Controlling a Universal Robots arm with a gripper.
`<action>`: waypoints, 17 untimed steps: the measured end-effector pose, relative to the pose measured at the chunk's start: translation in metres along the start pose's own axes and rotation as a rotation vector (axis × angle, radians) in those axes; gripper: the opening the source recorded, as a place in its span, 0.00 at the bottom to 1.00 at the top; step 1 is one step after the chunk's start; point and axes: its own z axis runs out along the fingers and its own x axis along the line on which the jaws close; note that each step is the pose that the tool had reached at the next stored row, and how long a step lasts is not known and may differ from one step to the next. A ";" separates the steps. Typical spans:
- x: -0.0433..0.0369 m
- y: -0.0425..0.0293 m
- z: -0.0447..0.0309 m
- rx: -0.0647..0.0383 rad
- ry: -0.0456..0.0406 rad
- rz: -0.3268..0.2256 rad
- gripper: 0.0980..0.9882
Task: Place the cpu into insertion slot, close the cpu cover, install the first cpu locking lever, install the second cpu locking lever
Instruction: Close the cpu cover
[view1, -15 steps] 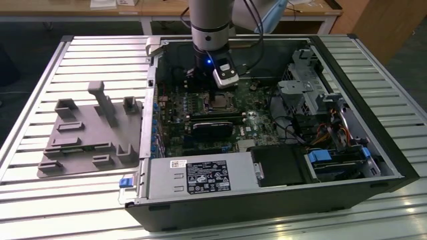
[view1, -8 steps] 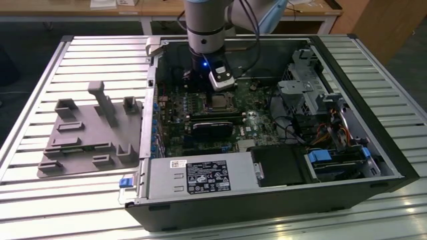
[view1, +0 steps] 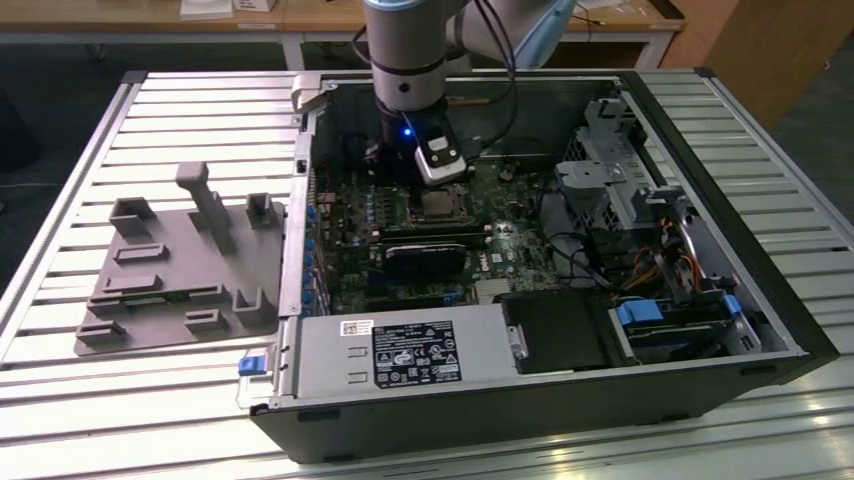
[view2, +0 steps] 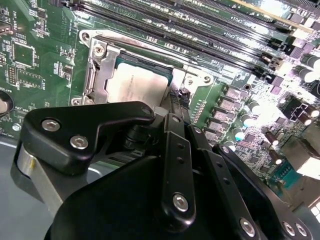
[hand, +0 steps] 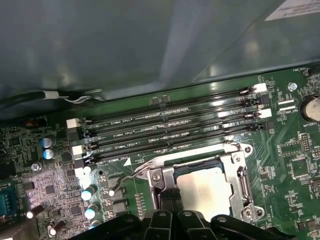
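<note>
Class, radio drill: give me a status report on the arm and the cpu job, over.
Cpu seated, cpu cover down around it. End effector low at the cover's edge. Thin wire lever beside the cover.

Robotics lab: opened computer case (view1: 534, 425) on slatted aluminium bench (view1: 134, 405).

Not much legible here tbh. The grey metal power supply box (view1: 320, 365) carries a big black-and-white printed label (view1: 416, 358) and a small white barcode sticker (view1: 358, 327), both too tiny to make out. Fine white lettering (hand: 122, 121) runs along the long black memory slots (hand: 170, 132) on the green circuit board (hand: 295, 150). A white triangle mark (hand: 127, 161) sits near the dull silver cpu cover (hand: 239, 175).
</note>
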 end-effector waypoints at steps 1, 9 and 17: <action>0.0001 -0.0001 0.0006 0.000 0.0000 0.000 0.00; 0.0002 -0.0001 0.0018 0.000 0.0001 0.000 0.00; -0.0003 0.0002 -0.0052 0.000 0.0000 0.000 0.00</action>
